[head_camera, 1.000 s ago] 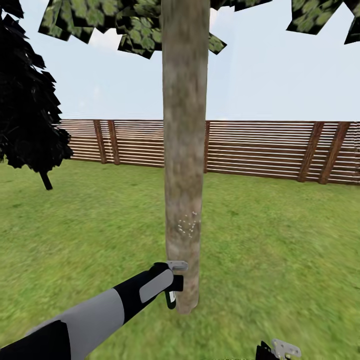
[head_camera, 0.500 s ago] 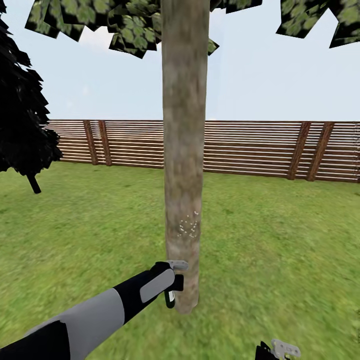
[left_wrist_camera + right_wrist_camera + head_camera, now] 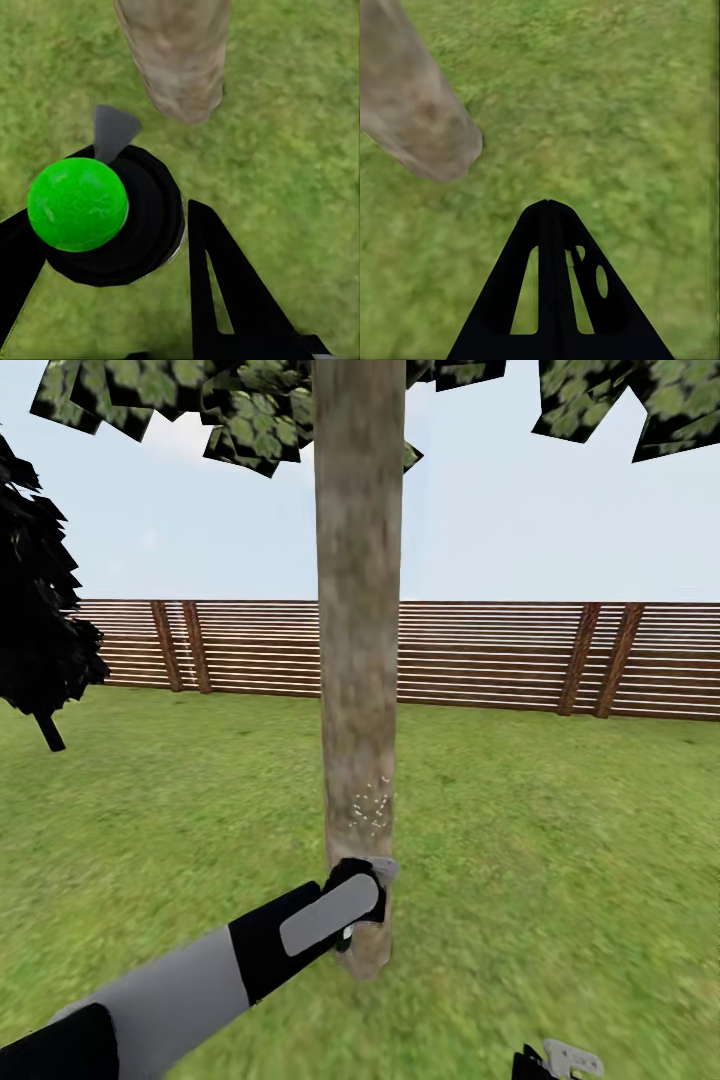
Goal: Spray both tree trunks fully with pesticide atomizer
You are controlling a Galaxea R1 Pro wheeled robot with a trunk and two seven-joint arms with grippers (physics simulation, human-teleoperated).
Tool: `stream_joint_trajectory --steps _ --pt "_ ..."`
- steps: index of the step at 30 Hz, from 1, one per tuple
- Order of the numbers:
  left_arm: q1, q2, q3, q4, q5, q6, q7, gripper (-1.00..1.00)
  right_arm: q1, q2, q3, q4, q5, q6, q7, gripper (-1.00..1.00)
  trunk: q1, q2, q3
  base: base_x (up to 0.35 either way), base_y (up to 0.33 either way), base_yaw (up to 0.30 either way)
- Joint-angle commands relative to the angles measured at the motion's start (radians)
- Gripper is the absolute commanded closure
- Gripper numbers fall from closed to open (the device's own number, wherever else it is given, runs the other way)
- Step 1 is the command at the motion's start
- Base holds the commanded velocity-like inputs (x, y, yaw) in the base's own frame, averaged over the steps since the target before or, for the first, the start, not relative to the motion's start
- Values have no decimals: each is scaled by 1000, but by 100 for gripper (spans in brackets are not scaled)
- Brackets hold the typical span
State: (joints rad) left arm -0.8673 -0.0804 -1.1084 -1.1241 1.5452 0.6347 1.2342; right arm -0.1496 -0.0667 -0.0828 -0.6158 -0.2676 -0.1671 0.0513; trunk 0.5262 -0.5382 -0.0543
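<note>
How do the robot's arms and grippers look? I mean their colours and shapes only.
The left arm has a light grey middle segment between black sections, with a grey oval panel near the wrist. The left gripper has black, flat, triangular fingers. The right gripper is black with cut-out slots and a pale metal part.

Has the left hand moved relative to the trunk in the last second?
Yes. In the head view the left hand has shifted from the tree trunk's left edge to in front of it, slightly higher above its base.

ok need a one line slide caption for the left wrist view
Left gripper holding the pesticide atomizer with its green cap, near the base of the tree trunk on the grass.
</note>
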Motion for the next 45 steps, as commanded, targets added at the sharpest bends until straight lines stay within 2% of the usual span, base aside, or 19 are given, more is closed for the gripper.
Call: stream_joint_trajectory --steps 1,3,7,10,14,17,20,24,26,28,33,36,37,40,45 --pt "-11 0 10 -13 22 10 27 100 -1 0 0 1 -10 -3 -1 100 1 -2 -2 -1 1 -1" --pt "-35 1 55 -29 67 14 77 100 -1 0 1 1 -11 -3 -8 100 1 -2 -2 0 0 0" --pt "-82 1 113 -77 127 36 174 100 -1 0 2 2 -10 -3 -12 100 1 -2 -2 0 0 0" --pt "-126 2 165 -113 187 49 268 100 -1 1 3 4 -9 -3 -13 100 1 -2 -2 0 0 0" --pt "-189 2 197 -158 238 53 323 100 -1 1 3 6 -9 -3 -13 100 1 -2 -2 0 0 0" --pt "-246 2 205 -169 285 54 334 100 -1 1 3 7 -9 -3 -13 100 1 -2 -2 0 0 0" --pt "-313 1 210 -166 317 54 337 100 -1 1 3 9 -8 -3 -14 100 1 -2 -2 0 0 0" --pt "-421 3 212 -116 424 54 337 100 -1 1 3 11 -8 -3 -14 100 1 -2 -2 0 0 0" --pt "-459 3 212 -99 455 54 337 100 -1 1 3 11 -8 -3 -14 100 1 -2 -2 0 0 0" --pt "-527 4 212 -55 502 54 337 100 -1 1 3 11 -8 -3 -14 100 1 -2 -2 0 0 0" --pt "-644 4 213 51 554 54 337 100 -1 1 3 11 -8 -3 -14 100 1 -2 -2 0 0 0" --pt "-724 3 212 119 609 54 337 100 -1 1 3 11 -8 -3 -14 100 1 -2 -2 0 0 0" --pt "-768 3 211 151 633 54 337 100 -1 1 3 11 -7 -3 -14 100 1 -2 -2 0 0 0" --pt "-814 0 211 191 656 54 337 100 -1 1 3 11 -7 -3 -14 100 1 -2 -2 0 0 0" --pt "-823 -5 208 185 655 52 337 100 -1 1 3 10 -7 -3 -14 100 1 -2 -2 0 0 0"
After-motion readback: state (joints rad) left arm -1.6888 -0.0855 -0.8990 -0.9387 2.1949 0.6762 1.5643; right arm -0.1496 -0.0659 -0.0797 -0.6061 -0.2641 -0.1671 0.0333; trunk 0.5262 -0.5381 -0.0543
